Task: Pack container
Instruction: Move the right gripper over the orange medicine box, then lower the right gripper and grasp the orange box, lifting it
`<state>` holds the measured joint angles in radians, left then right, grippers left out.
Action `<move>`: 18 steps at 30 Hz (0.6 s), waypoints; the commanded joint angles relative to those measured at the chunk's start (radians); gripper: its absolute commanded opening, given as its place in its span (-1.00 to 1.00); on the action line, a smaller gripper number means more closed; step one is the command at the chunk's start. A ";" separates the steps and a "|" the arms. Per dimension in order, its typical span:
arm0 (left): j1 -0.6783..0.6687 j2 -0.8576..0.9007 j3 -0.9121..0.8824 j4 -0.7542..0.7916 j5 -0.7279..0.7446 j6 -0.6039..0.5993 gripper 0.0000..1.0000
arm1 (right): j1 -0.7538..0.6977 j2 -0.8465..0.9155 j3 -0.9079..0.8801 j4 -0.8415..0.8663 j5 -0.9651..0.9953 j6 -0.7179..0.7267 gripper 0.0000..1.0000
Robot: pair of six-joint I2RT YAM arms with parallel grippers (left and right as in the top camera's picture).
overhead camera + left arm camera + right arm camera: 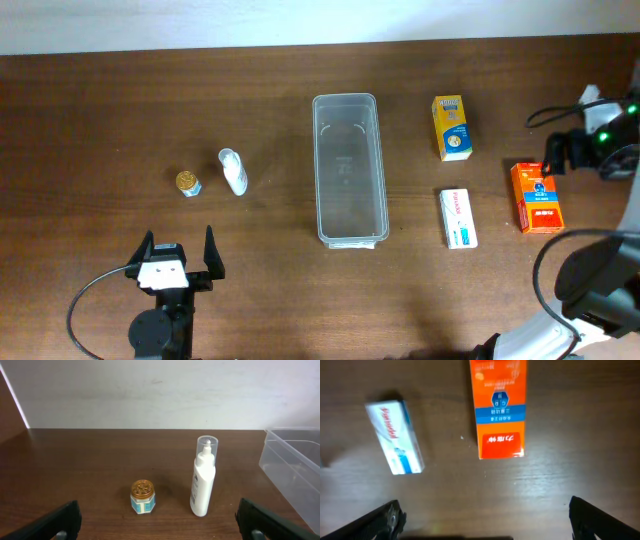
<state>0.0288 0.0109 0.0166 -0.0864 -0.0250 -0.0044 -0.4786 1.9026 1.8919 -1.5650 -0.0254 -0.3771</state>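
Overhead, the clear container [349,168] lies lengthwise at the middle of the counter [280,300], open-topped and empty, so items can reach it from either flank. Left of it stand a small jar [188,183] and a white bottle [233,171], near each other. On its right a yellow box [451,128], a white box [458,218] and, farther out, an orange box [536,197] lie flat and apart. The left fingers [211,252] are spread wide with nothing between them, facing the jar and bottle. The right fingers [600,520], likewise wide and empty, hang near the orange box. Packing looks unstarted; bare wood surrounds each item, leaving room to close on it, though the container's rim must be cleared.
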 commanded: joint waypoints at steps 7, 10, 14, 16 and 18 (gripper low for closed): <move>0.005 -0.006 -0.007 0.003 0.014 -0.006 0.99 | -0.013 0.024 -0.245 0.248 0.124 -0.091 0.97; 0.005 -0.006 -0.007 0.003 0.014 -0.006 0.99 | -0.025 0.024 -0.299 0.320 0.127 -0.105 0.97; 0.005 -0.006 -0.007 0.003 0.014 -0.006 0.99 | -0.034 0.029 -0.363 0.423 0.126 -0.105 0.97; 0.005 -0.006 -0.007 0.003 0.014 -0.006 0.99 | -0.034 0.037 -0.379 0.447 0.106 -0.105 0.97; 0.005 -0.006 -0.007 0.003 0.014 -0.006 0.99 | -0.033 0.046 -0.402 0.474 0.075 -0.105 0.97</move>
<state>0.0288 0.0109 0.0166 -0.0864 -0.0250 -0.0044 -0.5083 1.9343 1.5188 -1.1084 0.0776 -0.4744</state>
